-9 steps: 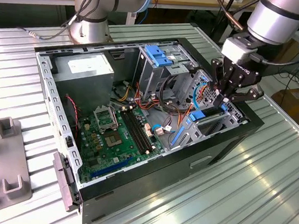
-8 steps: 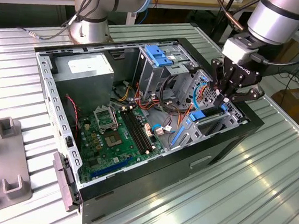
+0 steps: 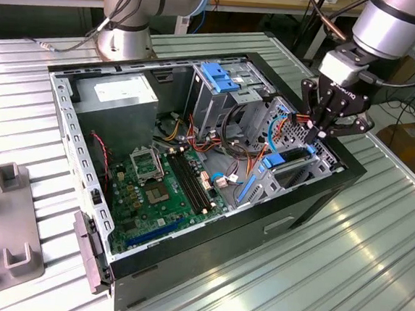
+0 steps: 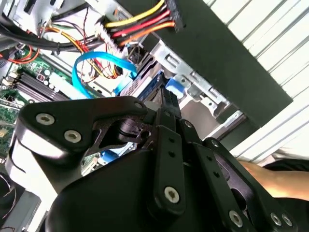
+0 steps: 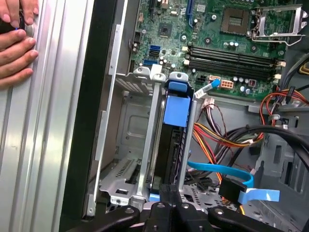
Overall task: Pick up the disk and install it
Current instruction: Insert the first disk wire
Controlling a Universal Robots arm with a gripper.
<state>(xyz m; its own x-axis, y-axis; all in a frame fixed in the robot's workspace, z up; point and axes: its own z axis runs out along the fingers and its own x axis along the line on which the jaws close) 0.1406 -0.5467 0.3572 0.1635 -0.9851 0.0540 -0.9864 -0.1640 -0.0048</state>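
The disk (image 5: 175, 110) stands on edge in a metal drive bay (image 5: 126, 145) at the corner of the open computer case (image 3: 205, 264), its blue carrier showing along its upper edge. In the exterior view the disk (image 3: 285, 162) lies in the bay near the case's right wall. My gripper (image 3: 320, 136) hangs just over the disk's outer end, with the jaws drawn together. In the first wrist view the gripper (image 5: 171, 194) sits against that end of the disk. The second wrist view shows the gripper (image 4: 170, 100) reaching the blue carrier (image 4: 175, 89).
A motherboard (image 3: 165, 184) fills the case floor, with red, yellow and orange cable bundles (image 5: 217, 135) and a blue ribbon cable (image 5: 227, 171) beside the bay. A grey power supply box (image 3: 118, 97) sits at the back. A person's hand (image 5: 17, 41) rests on the ribbed table outside the case.
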